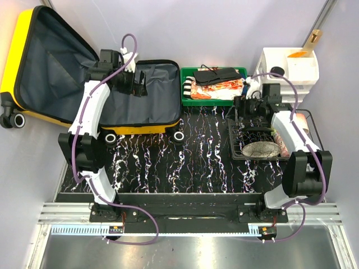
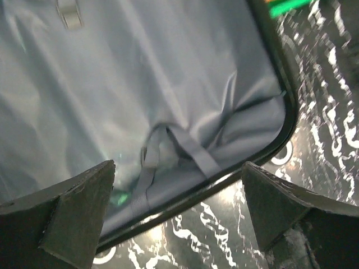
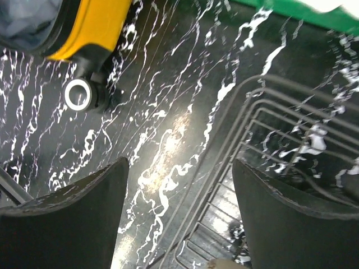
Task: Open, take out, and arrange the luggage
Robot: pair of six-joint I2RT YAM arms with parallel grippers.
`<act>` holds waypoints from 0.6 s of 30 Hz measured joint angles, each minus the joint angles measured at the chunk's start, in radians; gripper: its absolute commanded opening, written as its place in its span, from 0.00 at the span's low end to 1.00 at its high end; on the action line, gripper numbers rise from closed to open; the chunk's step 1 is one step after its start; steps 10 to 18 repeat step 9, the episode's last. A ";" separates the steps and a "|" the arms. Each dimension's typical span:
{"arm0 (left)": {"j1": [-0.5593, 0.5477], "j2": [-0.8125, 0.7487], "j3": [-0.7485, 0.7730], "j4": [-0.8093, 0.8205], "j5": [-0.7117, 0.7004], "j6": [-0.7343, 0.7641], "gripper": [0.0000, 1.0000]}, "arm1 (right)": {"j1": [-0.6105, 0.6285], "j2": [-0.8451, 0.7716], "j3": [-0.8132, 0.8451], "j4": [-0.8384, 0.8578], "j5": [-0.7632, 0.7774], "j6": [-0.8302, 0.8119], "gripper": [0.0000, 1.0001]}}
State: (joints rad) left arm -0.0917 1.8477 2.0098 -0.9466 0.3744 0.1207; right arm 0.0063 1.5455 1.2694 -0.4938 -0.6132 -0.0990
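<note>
Grey straps [image 2: 193, 152] inside the luggage [image 1: 160, 98] show clearly only from the left wrist.

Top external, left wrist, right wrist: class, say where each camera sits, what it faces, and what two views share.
Top external: overhead behind the bases, facing down; both arms show.
Left wrist: on left gripper, facing luggage lining; fingers show.
Right wrist: on right gripper, facing table and wire rack; fingers show.
Shared: right wrist and top show one luggage wheel.

Overhead view, close wrist views (luggage [image 1: 56, 67] shared)
</note>
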 measured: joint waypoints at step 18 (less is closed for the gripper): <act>-0.003 -0.151 -0.341 0.029 -0.078 0.010 0.99 | 0.102 -0.180 -0.238 0.098 0.123 0.008 0.99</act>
